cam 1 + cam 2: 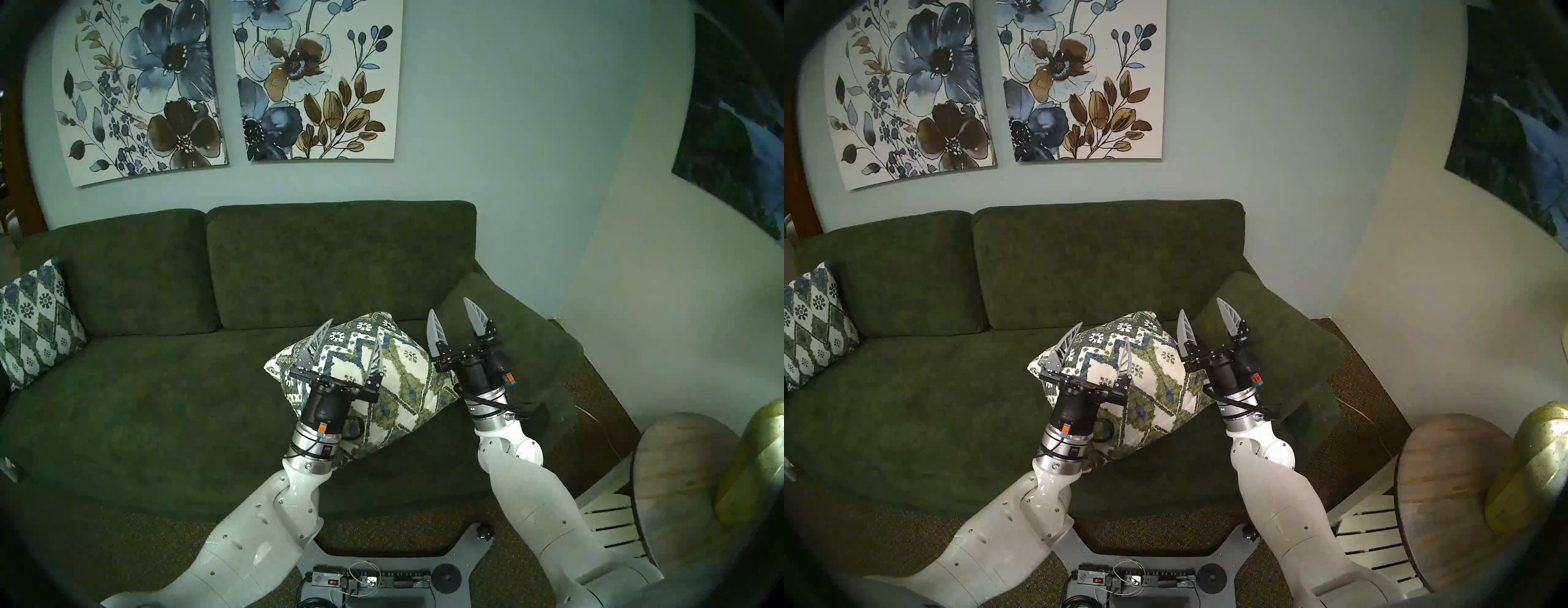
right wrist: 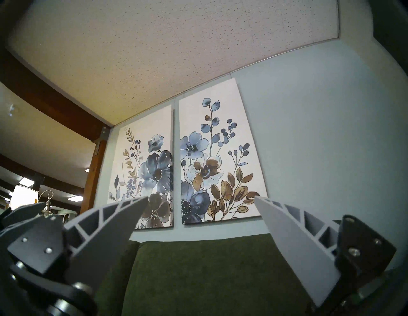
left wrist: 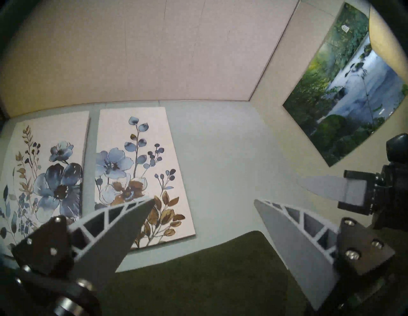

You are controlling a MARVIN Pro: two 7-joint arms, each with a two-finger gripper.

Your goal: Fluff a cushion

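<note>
The cushion (image 1: 407, 382) is cream with a green-and-blue zigzag and small flower motifs. It lies tilted on the seat of the dark green sofa (image 1: 148, 403), right of the middle, and also shows in the head stereo right view (image 1: 1161, 382). My left gripper (image 1: 353, 335) is open and empty, raised in front of the cushion's left half with its fingers pointing up and back. My right gripper (image 1: 449, 312) is open and empty, just off the cushion's right corner. Both wrist views (image 3: 204, 200) (image 2: 201, 197) show open fingers against the wall and sofa back; the cushion is out of view there.
A second cushion (image 1: 34, 322) with diamond lattice and round flowers leans at the sofa's left end. A plain dark green cushion (image 1: 509, 339) lies at the right end. A round wooden side table (image 1: 687, 488) with a yellow-green object (image 1: 755, 458) stands at the right.
</note>
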